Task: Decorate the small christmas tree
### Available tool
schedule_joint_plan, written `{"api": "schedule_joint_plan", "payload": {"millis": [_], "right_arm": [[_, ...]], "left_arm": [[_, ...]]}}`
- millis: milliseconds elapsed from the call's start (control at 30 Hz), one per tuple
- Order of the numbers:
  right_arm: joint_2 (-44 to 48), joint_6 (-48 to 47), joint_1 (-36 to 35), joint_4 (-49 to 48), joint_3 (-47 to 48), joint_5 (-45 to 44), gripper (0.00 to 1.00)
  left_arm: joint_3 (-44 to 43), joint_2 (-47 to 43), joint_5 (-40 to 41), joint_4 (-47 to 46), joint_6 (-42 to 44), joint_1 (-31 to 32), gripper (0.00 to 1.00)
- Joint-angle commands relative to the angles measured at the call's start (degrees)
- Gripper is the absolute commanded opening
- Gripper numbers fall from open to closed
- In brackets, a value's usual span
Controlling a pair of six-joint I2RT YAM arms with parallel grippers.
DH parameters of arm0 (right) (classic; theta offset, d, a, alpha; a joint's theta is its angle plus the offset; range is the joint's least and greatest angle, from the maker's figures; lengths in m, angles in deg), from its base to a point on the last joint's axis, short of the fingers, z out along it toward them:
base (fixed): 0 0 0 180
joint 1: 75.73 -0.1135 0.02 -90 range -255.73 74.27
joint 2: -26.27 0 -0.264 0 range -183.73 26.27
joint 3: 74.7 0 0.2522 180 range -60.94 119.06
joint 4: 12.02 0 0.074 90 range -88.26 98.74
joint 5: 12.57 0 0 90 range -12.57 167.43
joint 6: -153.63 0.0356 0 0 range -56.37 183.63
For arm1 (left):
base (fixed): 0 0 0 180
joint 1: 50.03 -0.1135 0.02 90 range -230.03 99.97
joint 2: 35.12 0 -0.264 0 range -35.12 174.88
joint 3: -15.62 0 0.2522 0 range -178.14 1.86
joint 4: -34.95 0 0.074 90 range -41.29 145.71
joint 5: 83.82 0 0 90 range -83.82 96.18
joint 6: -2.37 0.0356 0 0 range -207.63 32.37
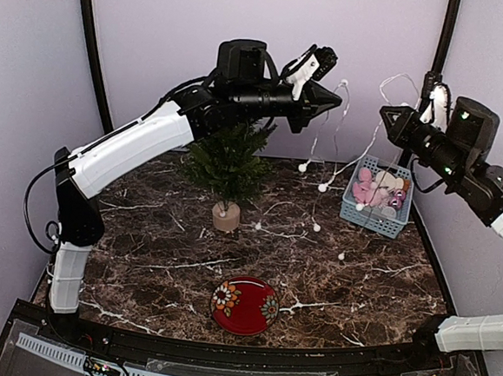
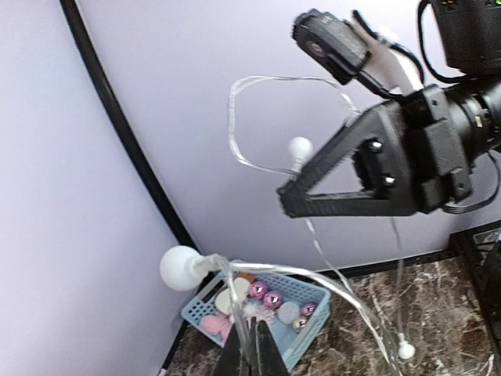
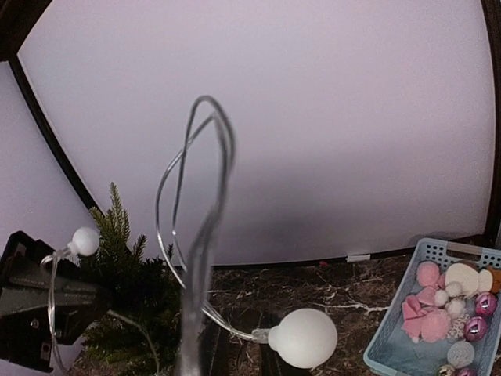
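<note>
The light string (image 1: 304,167) is being gripped by left tool (image 1: 337,97) and right tool (image 1: 386,114); the small christmas tree (image 1: 229,160) is being left bare.

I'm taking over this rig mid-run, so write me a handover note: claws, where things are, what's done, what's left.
Left claw: shut on the light string, high up to the right of the small christmas tree.
Right claw: shut on the same string, up near the basket.
String's tail lies on the table right of the tree.
Done: string held up. Left: drape it on the tree, hang the ornaments from the basket.
</note>
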Motion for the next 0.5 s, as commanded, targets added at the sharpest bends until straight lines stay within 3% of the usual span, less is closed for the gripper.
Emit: {"api": "schedule_joint_plan", "payload": {"millis": [0, 200, 333, 367, 467], "right_arm": [[-1.7, 2.7, -0.4, -5.2, -3.3, 4.2, 0.0], [-0.7, 8.9, -0.4, -1.5, -10.5, -8.2, 0.0], [-0.3, 12.4, -0.3, 1.8, -15.9, -8.6, 0.0], [-0.6, 13.1, -0.3, 3.2, -16.7, -7.8, 0.11], [0.6, 14.3, -0.3, 7.2, -19.4, -4.7, 0.65]], "left_arm": [[-2.3, 1.4, 1.6, 0.4, 3.6, -1.5, 0.0], [-3.3, 1.4, -2.0, 1.0, 0.6, -1.6, 0.0], [-0.3, 1.4, -6.4, 2.2, -2.9, -1.6, 0.0], [0.3, 1.4, -6.5, 2.3, -3.4, -1.6, 0.0], [2.4, 1.5, -6.6, 3.3, -3.8, -1.5, 0.0]]}}
